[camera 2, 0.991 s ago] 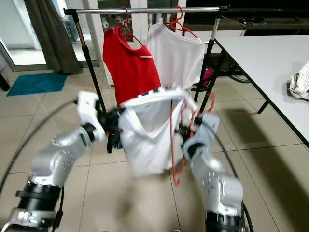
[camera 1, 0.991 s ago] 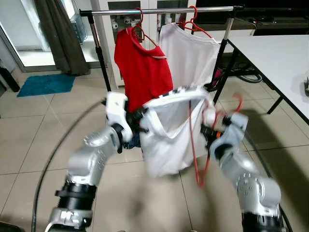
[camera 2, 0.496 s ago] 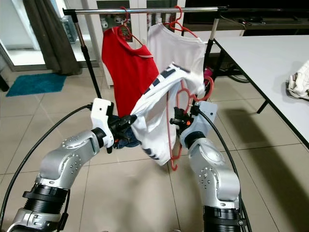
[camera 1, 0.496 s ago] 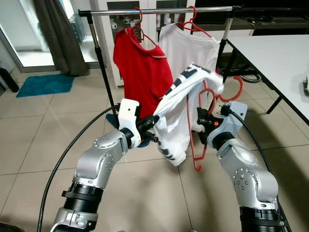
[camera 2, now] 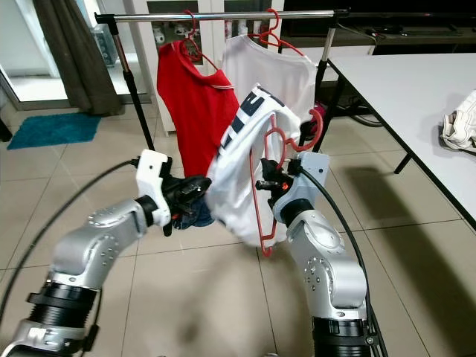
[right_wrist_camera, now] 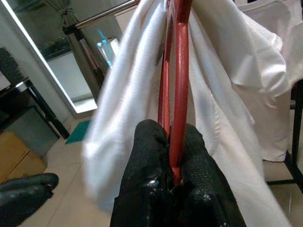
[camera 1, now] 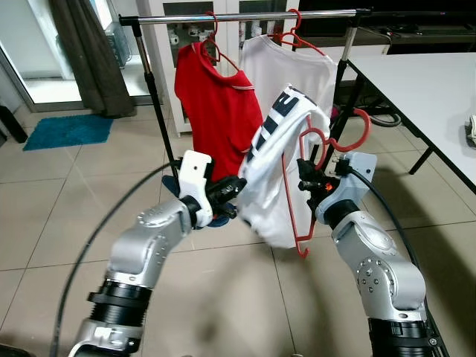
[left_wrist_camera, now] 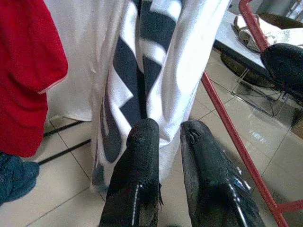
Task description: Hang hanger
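Note:
A red hanger (camera 1: 300,251) carries a white shirt with dark stripes (camera 1: 271,178), draped loosely over it. My right gripper (camera 1: 311,178) is shut on the hanger's wire (right_wrist_camera: 180,71), holding it below and in front of the clothes rail (camera 1: 245,16), with the hook pointing toward the table. My left gripper (camera 1: 232,195) is beside the shirt's lower left edge. Its fingers (left_wrist_camera: 142,156) are slightly apart with nothing between them, and the striped cloth (left_wrist_camera: 156,56) hangs just beyond.
A red shirt (camera 1: 216,104) and a white shirt (camera 1: 290,74) hang on the rail on red hangers. A white table (camera 1: 424,82) stands to the right with a pale cloth (camera 2: 461,123) on it. A blue mat (camera 1: 67,130) and a dark curtain (camera 1: 93,52) are at far left.
The shirt was spread wide between both grippers; now it hangs narrow from the hanger. The right gripper has lifted the hanger closer to the rail. The left gripper no longer holds the cloth.

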`<state>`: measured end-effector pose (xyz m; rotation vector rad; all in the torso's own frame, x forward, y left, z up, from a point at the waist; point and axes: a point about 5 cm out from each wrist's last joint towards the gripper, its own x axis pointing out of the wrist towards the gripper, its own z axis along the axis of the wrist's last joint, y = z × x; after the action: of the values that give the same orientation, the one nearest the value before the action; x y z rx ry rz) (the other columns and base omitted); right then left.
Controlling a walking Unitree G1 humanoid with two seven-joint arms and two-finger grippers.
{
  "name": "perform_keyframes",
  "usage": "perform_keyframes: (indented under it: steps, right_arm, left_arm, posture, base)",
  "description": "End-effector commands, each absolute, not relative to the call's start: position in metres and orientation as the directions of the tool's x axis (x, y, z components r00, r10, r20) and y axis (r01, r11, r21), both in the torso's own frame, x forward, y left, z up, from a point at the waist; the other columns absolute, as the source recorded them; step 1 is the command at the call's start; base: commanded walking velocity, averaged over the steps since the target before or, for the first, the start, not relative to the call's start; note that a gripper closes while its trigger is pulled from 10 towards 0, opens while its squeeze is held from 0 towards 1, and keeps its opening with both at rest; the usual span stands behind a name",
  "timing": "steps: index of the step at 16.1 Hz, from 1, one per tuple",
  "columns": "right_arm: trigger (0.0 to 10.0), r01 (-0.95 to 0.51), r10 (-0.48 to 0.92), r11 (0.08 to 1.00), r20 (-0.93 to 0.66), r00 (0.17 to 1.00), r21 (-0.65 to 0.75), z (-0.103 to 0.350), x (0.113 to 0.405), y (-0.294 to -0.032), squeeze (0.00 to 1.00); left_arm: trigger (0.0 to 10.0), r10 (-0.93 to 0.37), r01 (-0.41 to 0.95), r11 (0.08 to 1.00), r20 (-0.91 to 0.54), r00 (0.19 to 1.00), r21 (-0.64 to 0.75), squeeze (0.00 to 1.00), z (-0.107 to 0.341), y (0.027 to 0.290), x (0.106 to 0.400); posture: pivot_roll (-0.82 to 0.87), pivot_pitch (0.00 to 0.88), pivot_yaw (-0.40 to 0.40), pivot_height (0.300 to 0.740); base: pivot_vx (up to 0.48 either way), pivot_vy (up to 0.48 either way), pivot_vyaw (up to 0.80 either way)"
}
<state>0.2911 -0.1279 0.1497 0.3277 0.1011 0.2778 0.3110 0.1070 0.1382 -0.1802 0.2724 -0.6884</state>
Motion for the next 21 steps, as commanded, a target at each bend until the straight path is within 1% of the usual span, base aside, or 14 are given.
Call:
perform_keyframes:
  steps: [1,2,5,6,7,10,12,14,15,16,18,19,20,21]
  right_arm:
    - [0.0,-0.296,0.306,0.908,0.012,0.952,0.297,0.164,0.293,-0.125,0.0]
    - [0.0,-0.305,0.314,0.908,0.014,0.949,0.288,0.165,0.292,-0.124,0.0]
    - [0.0,-0.39,0.394,0.906,0.008,0.919,0.165,0.17,0.29,-0.12,0.0]
    - [0.0,-0.457,0.461,0.884,-0.019,0.887,0.097,0.169,0.286,-0.12,0.0]
    - [0.0,-0.47,0.473,0.879,-0.026,0.88,0.081,0.169,0.286,-0.121,0.0]
    - [0.0,-0.545,0.546,0.837,-0.028,0.837,0.044,0.17,0.281,-0.129,0.0]
    - [0.0,-0.581,0.581,0.814,-0.035,0.813,0.023,0.17,0.278,-0.136,0.0]
    - [0.0,-0.588,0.588,0.809,-0.037,0.808,0.009,0.171,0.279,-0.141,0.0]
    - [0.0,-0.579,0.579,0.816,-0.035,0.815,0.011,0.173,0.28,-0.14,0.0]
    - [0.0,-0.535,0.535,0.845,-0.032,0.844,0.027,0.175,0.284,-0.14,0.0]
    - [0.0,-0.477,0.48,0.874,-0.009,0.877,0.096,0.179,0.287,-0.137,0.0]
    - [0.0,-0.473,0.477,0.871,0.0,0.879,0.135,0.18,0.287,-0.132,0.0]
    - [0.0,-0.47,0.475,0.869,0.004,0.88,0.155,0.181,0.286,-0.129,0.0]
    - [0.0,-0.467,0.474,0.864,0.012,0.88,0.189,0.182,0.285,-0.124,0.0]
  left_arm:
    - [10.0,-0.654,0.615,0.755,-0.178,0.735,-0.228,1.0,0.145,0.111,0.313]
    - [10.0,-0.654,0.617,0.755,-0.179,0.735,-0.223,1.0,0.145,0.114,0.314]
    - [10.0,-0.678,0.651,0.734,-0.175,0.714,-0.193,1.0,0.15,0.129,0.314]
    - [10.0,-0.656,0.64,0.755,-0.178,0.734,-0.142,1.0,0.156,0.145,0.318]
    - [10.0,-0.631,0.617,0.776,-0.171,0.756,-0.131,1.0,0.159,0.152,0.321]
    - [10.0,-0.519,0.515,0.855,-0.112,0.848,-0.065,1.0,0.18,0.189,0.333]
    - [10.0,-0.526,0.523,0.85,-0.069,0.848,-0.063,1.0,0.192,0.206,0.332]
    - [10.0,-0.584,0.582,0.811,-0.042,0.81,-0.051,1.0,0.195,0.202,0.328]
    - [10.0,-0.653,0.65,0.757,-0.029,0.757,-0.072,1.0,0.195,0.189,0.324]
    - [10.0,-0.746,0.742,0.663,-0.007,0.666,-0.102,1.0,0.194,0.171,0.315]
    - [10.0,-0.827,0.823,0.56,-0.02,0.561,-0.093,1.0,0.189,0.147,0.305]
    - [10.0,-0.843,0.841,0.537,-0.035,0.536,-0.065,1.0,0.185,0.137,0.303]
    - [10.0,-0.842,0.843,0.538,-0.056,0.537,-0.012,1.0,0.183,0.134,0.303]
    - [10.0,-0.825,0.829,0.551,-0.086,0.559,0.095,1.0,0.18,0.131,0.306]
  posture:
    - [-0.19,0.0,0.028,0.74]
    - [-0.19,0.0,0.028,0.74]
    - [-0.19,0.0,0.029,0.74]
    - [-0.19,0.0,0.029,0.74]
    - [-0.19,0.0,0.032,0.74]
    - [-0.18,0.0,0.031,0.74]
    - [-0.18,0.0,0.03,0.74]
    - [-0.17,0.0,0.029,0.74]
    - [-0.18,0.0,0.029,0.74]
    - [-0.18,0.0,0.03,0.74]
    - [-0.18,0.0,0.03,0.74]
    - [-0.18,0.0,0.03,0.74]
    - [-0.18,0.0,0.03,0.74]
    - [-0.18,0.0,0.036,0.74]
  base:
    - [0.0,0.0,0.0]
    - [0.0,0.0,0.0]
    - [0.0,0.0,0.0]
    - [0.0,0.0,0.0]
    - [0.0,0.0,0.0]
    - [0.0,0.0,0.0]
    - [0.0,0.0,0.0]
    - [0.0,0.0,0.0]
    - [0.0,0.0,0.0]
    - [0.0,0.0,0.0]
    - [0.0,0.0,0.0]
    - [0.0,0.0,0.0]
    - [0.0,0.0,0.0]
    - [0.0,0.0,0.0]
